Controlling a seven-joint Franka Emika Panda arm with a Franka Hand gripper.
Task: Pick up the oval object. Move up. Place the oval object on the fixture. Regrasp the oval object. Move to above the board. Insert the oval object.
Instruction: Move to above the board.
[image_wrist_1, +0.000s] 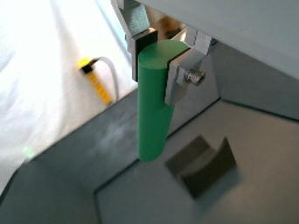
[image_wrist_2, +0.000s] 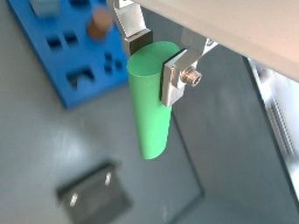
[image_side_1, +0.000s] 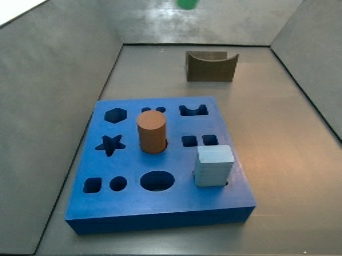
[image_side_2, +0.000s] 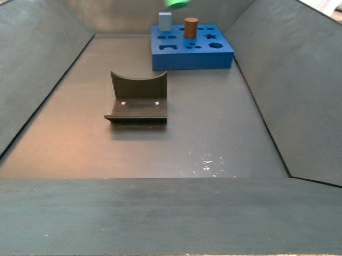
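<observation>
Gripper (image_wrist_1: 162, 48): raised well above the floor, plates pressed onto the upper end of the green peg, seen close in both wrist views (image_wrist_2: 160, 52).
Fingers (image_wrist_1: 187, 77): flat silver plate with a screw head flat against one side of the peg; opposite plate (image_wrist_2: 131, 24) against the other side.
Green peg (image_wrist_1: 155, 105): held near its top, hanging roughly upright, lower end free in the air; again in a wrist view (image_wrist_2: 151, 109); only a small green tip visible at the upper edge in a side view (image_side_1: 189, 4), and a small green bit beside the far board in a side view (image_side_2: 164, 20).
Fixture (image_wrist_1: 204, 164): dark block with a curved notch in its top, resting on the grey floor below the peg, apart from it; in a side view (image_side_2: 136, 97) near the middle of the floor, well apart from the board; at the far end in a side view (image_side_1: 211, 65).
Board (image_side_1: 160, 160): flat blue slab with star, round, oval and square holes, lying on the floor; far end in a side view (image_side_2: 193, 48); off to one side in a wrist view (image_wrist_2: 73, 48).
Brown cylinder (image_side_1: 151, 132): upright on the board.
Pale cube (image_side_1: 214, 165): on the board near one corner, beside the oval hole.
Yellow cable (image_wrist_1: 98, 77): outside the grey wall, on the white surface.
Floor (image_side_2: 187, 130): grey, walled on all sides.
</observation>
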